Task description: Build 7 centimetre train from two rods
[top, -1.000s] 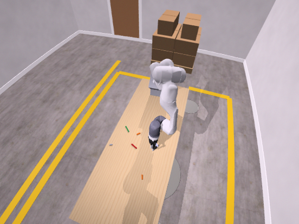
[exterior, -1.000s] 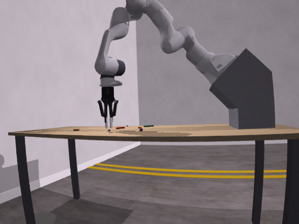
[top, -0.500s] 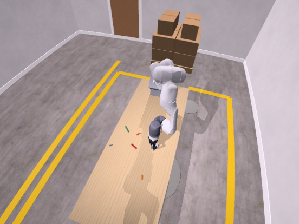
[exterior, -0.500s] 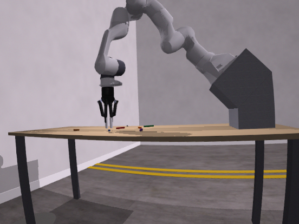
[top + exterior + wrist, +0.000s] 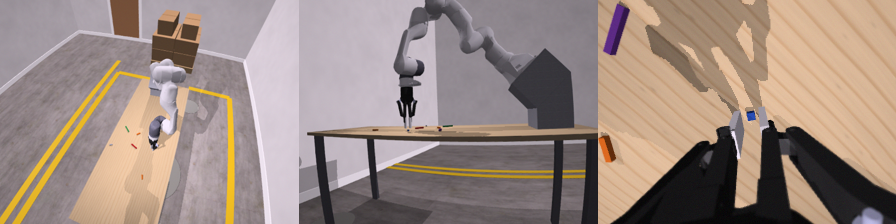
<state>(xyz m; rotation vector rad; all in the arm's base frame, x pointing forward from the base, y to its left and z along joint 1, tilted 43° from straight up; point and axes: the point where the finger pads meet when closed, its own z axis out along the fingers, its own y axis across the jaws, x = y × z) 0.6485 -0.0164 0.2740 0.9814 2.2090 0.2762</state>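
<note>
My gripper (image 5: pixel 751 119) points straight down just above the table, and it shows in the side view (image 5: pixel 407 126) and from above (image 5: pixel 154 147). Its fingers stand a narrow gap apart with nothing held between them. A small blue rod (image 5: pixel 751 115) lies on the table right under the gap, apart from both fingertips; it shows below the tips in the side view (image 5: pixel 408 130). A purple rod (image 5: pixel 616 29) lies further off at the wrist view's top left. An orange rod (image 5: pixel 607 148) lies at the left edge.
A red rod (image 5: pixel 134 146), a green rod (image 5: pixel 127 129), an orange rod (image 5: pixel 138 133) and a grey rod (image 5: pixel 110 144) lie left of the gripper. Another orange rod (image 5: pixel 142 177) lies nearer the table's front. The robot base (image 5: pixel 543 92) stands at the far end.
</note>
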